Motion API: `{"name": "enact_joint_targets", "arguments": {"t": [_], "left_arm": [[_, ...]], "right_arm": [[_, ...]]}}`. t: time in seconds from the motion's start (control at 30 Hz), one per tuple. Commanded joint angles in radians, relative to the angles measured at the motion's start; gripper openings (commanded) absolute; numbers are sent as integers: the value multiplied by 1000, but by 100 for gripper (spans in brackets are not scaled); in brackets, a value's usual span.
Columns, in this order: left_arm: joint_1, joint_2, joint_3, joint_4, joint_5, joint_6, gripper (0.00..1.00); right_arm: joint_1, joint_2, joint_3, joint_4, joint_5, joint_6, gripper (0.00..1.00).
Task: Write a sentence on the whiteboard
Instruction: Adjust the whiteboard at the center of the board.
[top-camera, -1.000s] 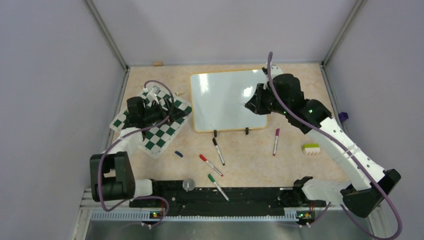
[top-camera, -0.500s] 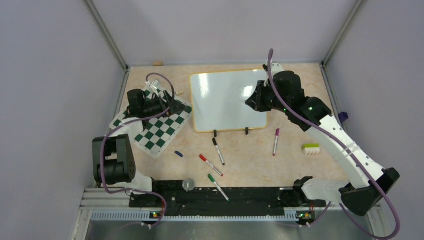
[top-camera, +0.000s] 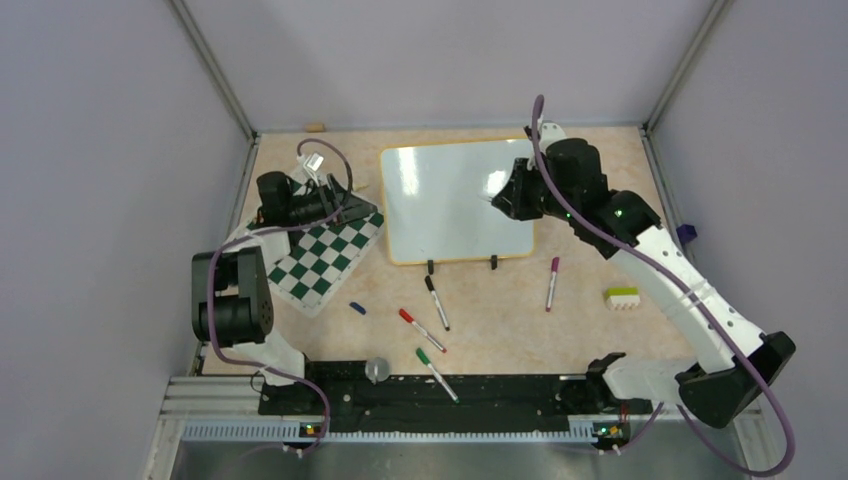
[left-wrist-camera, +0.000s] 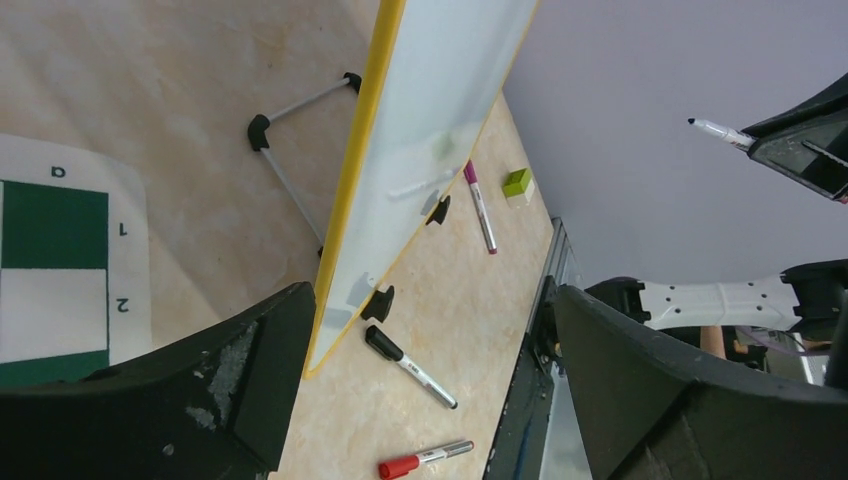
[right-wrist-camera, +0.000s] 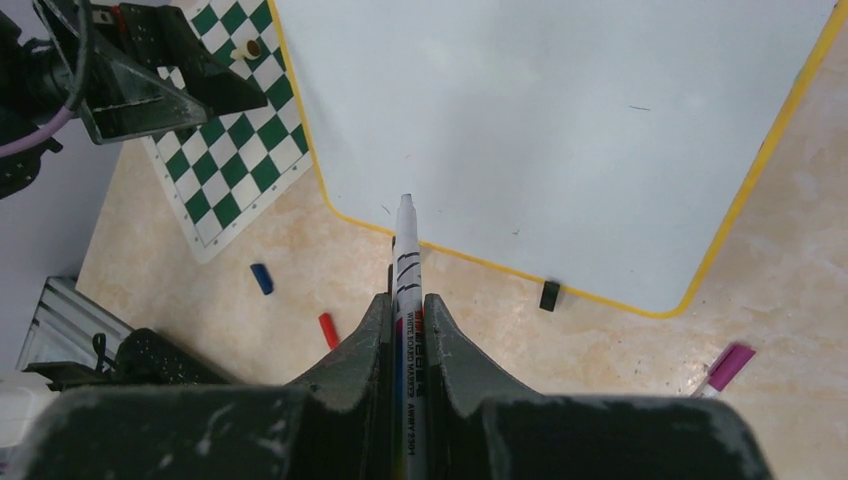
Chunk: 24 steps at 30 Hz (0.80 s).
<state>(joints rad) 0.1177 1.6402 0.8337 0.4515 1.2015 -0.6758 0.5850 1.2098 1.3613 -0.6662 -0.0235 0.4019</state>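
The whiteboard (top-camera: 450, 205) stands tilted at the back middle, white with a yellow rim and two black clips on its near edge. Its face (right-wrist-camera: 560, 120) looks blank apart from tiny specks; the sentence is out of view. My right gripper (top-camera: 500, 205) hovers over the board's right part, shut on an uncapped whiteboard marker (right-wrist-camera: 405, 250) whose tip points toward the board's near-left corner. My left gripper (top-camera: 347, 212) stands open over the chess mat, just left of the board. In its wrist view the open left gripper (left-wrist-camera: 430, 300) has the board's rim (left-wrist-camera: 360, 170) between its fingers, a little way off.
A green-and-white chess mat (top-camera: 310, 255) lies left of the board. In front of the board lie a black marker (top-camera: 437, 302), a red marker (top-camera: 422, 330), a green marker (top-camera: 436, 373), a purple marker (top-camera: 551, 283) and a blue cap (top-camera: 357, 308). A green-topped block (top-camera: 622, 297) sits at the right.
My left arm has swung farther back over the chess mat, keeping its open gripper near the board's left edge. My right gripper with the marker has shifted slightly toward the back.
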Motion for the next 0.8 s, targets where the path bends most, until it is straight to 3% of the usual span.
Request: {"name": "enact_joint_targets", "arguments": {"t": [0.0,0.2,0.43,0.57,0.63,0.7,0.77], "left_arm": [[4,-10,91,-113,18,138,92],[5,-5,91,-49,19,116,88],[5,20,43,96,53,98,93],[6,25,-34,320,25,49,89],[4,43,-82,510,-8,-19,78],[2,78,-144,766,-48,-92,60],[2,140,-176,1027,-77,-191,54]], "right_arm": [[-25,14,79,42,-9,-37,0],[-38,40,119,31,-23,-54,0],[-39,87,116,59,-30,-29,0],[-40,115,159,52,-43,14,0],[-39,126,174,55,-70,4,0],[-40,138,194,43,-58,-5,0],[-40,151,219,33,-52,-8,0]]}}
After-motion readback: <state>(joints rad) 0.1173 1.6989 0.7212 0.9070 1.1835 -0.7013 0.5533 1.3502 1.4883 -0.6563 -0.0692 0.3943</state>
